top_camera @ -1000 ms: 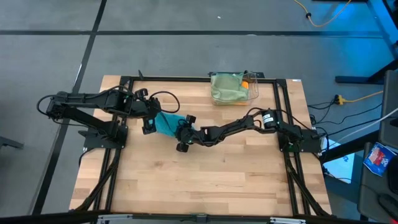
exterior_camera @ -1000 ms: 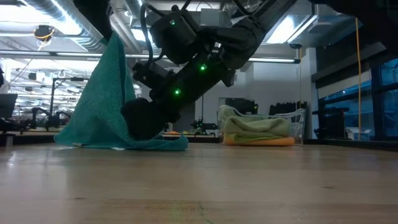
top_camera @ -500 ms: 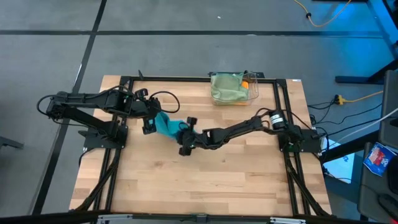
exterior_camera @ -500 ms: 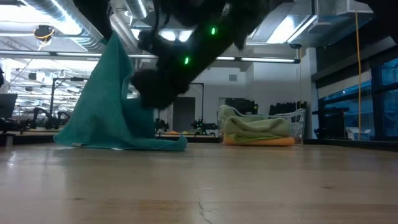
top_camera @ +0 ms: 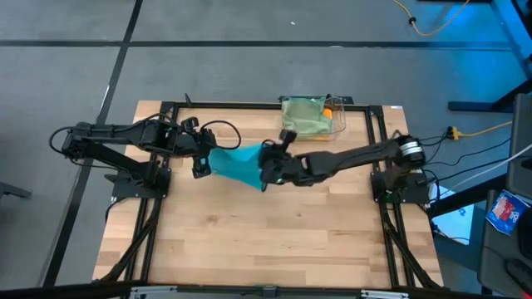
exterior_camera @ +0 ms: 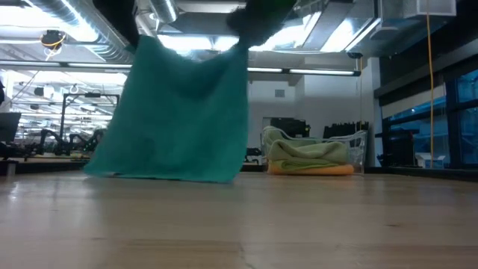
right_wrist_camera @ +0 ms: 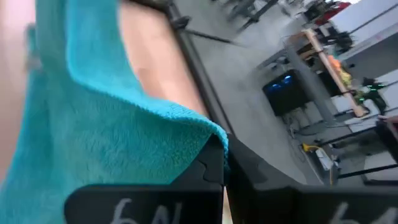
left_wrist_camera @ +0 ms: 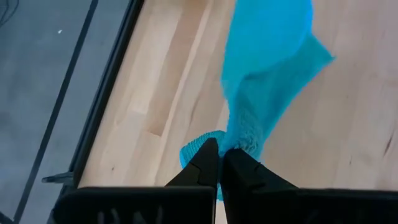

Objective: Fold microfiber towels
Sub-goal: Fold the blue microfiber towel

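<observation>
Right gripper (top_camera: 268, 173) now pinched shut on a corner of the teal towel (top_camera: 237, 162) — a second ago spread open, low beside the crumpled cloth. Arm since swung up and to the right, dragging that corner along. Left gripper (top_camera: 202, 162) clamped on the opposite corner, unmoved. Cloth therefore no longer hanging from the left gripper alone but stretched between 2 grippers; in the low view, hanging as a broad sheet (exterior_camera: 183, 112) with its bottom edge brushing the wood. Probably the spreading step: towel held flat enough to lay down and fold, no crease made yet.

Far right of the table: clear bin (top_camera: 335, 115) holding folded cloths — sage green (top_camera: 303, 116) on top, a sliver of orange (top_camera: 328, 112) beneath. Near half of the table free. Nothing in the way of lowering the sheet; only the bin close to the right arm's elbow side.
</observation>
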Action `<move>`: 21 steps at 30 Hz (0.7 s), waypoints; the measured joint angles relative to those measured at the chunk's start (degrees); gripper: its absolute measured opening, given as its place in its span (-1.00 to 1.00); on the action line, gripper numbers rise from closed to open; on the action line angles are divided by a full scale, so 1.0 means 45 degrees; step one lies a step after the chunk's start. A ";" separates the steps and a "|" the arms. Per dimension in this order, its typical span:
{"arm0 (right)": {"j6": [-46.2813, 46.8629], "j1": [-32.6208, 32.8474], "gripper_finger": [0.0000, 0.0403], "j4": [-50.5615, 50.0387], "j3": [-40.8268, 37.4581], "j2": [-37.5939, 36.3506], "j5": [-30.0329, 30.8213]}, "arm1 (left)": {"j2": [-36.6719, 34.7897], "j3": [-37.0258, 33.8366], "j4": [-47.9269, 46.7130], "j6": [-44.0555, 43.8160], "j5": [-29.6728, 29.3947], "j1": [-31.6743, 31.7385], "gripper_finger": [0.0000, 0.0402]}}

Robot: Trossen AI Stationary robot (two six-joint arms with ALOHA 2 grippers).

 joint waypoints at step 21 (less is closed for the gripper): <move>-0.1926 -0.1189 -1.00 -0.0248 -0.0001 -0.3850 -0.0893 | 0.0000 0.2424 0.1828 0.4061 -0.1336 0.0462 -1.00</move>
